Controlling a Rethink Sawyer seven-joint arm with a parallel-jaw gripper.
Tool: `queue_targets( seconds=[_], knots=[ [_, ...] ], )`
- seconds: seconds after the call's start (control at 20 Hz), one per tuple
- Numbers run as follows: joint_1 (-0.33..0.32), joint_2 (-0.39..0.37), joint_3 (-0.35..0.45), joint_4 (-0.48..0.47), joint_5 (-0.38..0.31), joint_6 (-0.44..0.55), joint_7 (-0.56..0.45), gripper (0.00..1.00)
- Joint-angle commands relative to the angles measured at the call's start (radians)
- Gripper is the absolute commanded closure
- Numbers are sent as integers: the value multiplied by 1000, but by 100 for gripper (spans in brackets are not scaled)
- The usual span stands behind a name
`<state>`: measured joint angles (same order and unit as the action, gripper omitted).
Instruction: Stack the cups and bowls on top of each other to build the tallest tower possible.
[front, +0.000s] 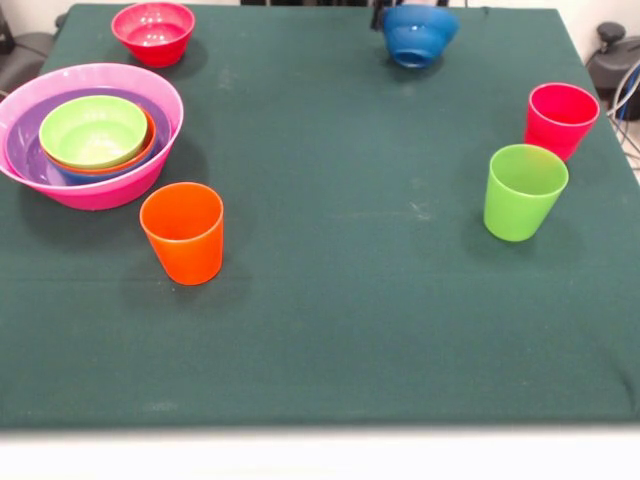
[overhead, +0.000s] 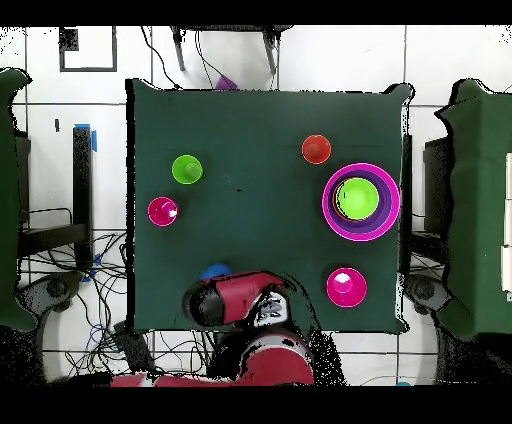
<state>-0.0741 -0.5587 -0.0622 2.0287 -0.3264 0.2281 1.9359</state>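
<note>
The tower (front: 165, 100) is a huge pink bowl at the left holding nested purple, light blue, orange and lime green bowls (front: 93, 130); from overhead it is the tower (overhead: 361, 200). A red-pink bowl (front: 153, 32) stands behind it. The orange cup (front: 183, 232) stands upright in front of the tower. At the right stand the lime green cup (front: 524, 191) and the red-pink cup (front: 560, 120). The dark blue bowl (front: 418, 35) hangs tilted at the far edge, with my gripper (front: 385, 14) shut on its rim. In the overhead view my arm (overhead: 235, 300) hides most of that bowl (overhead: 214, 271).
A dark green cloth (front: 330, 300) covers the table, with white floor beyond its front edge (front: 320, 450). Cables and dark equipment (front: 612, 55) lie beyond the right side. Other green-covered tables (overhead: 480, 200) flank this one in the overhead view.
</note>
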Motion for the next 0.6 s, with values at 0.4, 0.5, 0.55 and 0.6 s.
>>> queue_targets(
  seconds=[0.4, 0.5, 0.55, 0.6],
  knots=[
    [-353, -327, 232, -14, -79, 455, -350, 100],
    [-391, -341, 261, -15, -94, 479, -368, 100],
    [-417, -344, 278, -17, -101, 491, -383, 100],
    [-439, -345, 297, -18, -107, 502, -395, 100]
  ],
)
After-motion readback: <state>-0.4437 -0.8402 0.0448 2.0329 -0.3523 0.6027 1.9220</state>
